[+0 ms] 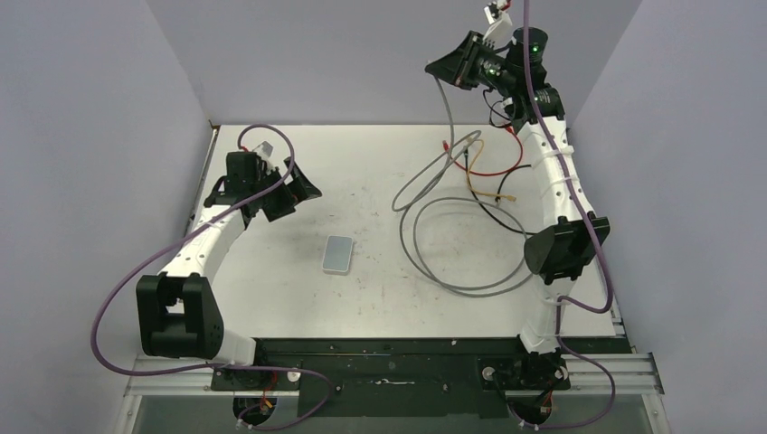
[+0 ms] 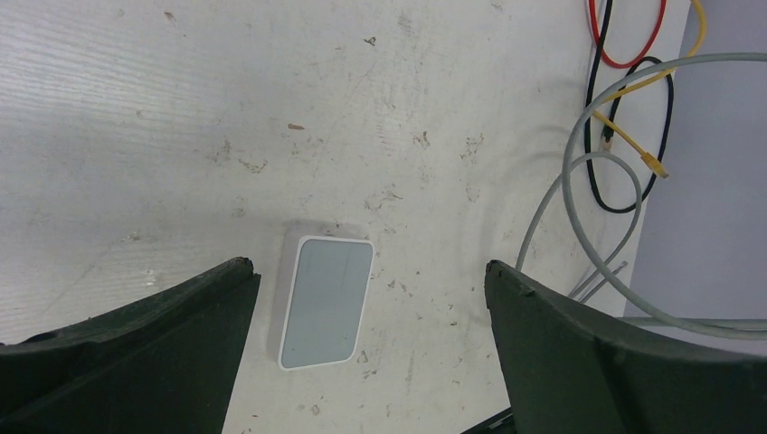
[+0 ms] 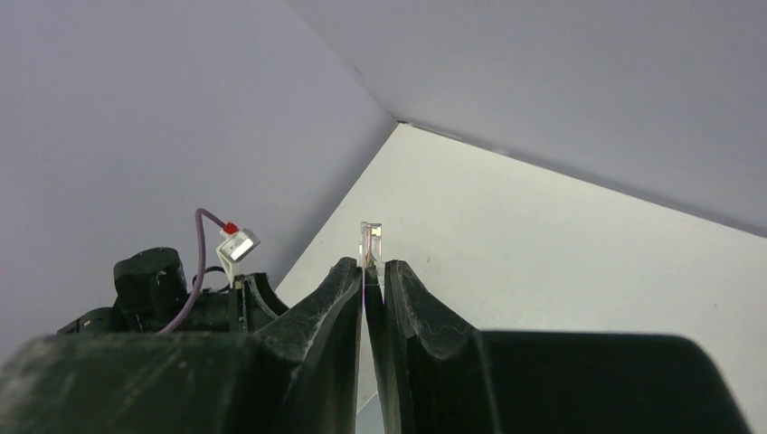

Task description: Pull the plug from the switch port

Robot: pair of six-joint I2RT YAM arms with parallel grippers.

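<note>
Plug (image 3: pixel 371 238) and switch (image 1: pixel 339 255) are sitting well apart. The plug, a small clear plastic connector, is poking out just past the tips of the right claw (image 3: pixel 374 271), whose dark ribbed fingers are pressing together on it. From above, we are seeing that claw hanging high over the far side of the table, a little right of centre. It has little room behind it and open air toward the middle.

The switch is lying flat on the white table (image 1: pixel 271 298), near the centre and a little toward the near edge, with bare surface running all round it. It is a smooth, light-grey slab with rounded corners and a paler rim. We cannot tell which narrow edge is carrying the sockets. The tabletop around it is looking scuffed and speckled with dark marks.

The left claw (image 2: pixel 369 269) is hovering above the table with its broad dark fingers spreading wide, gripping nothing. In its own camera the switch is showing between the two fingers, touching neither.

A grey cable (image 1: pixel 461 262) is dropping from the raised right claw and looping in wide coils over the right half of the table, the nearest loop ending short of the switch. Beyond the coils, a red cable (image 1: pixel 493 170), a yellow cable (image 2: pixel 633 145) and a black cable (image 2: pixel 669 117) are tangling together near the far right edge, crowding that side.
</note>
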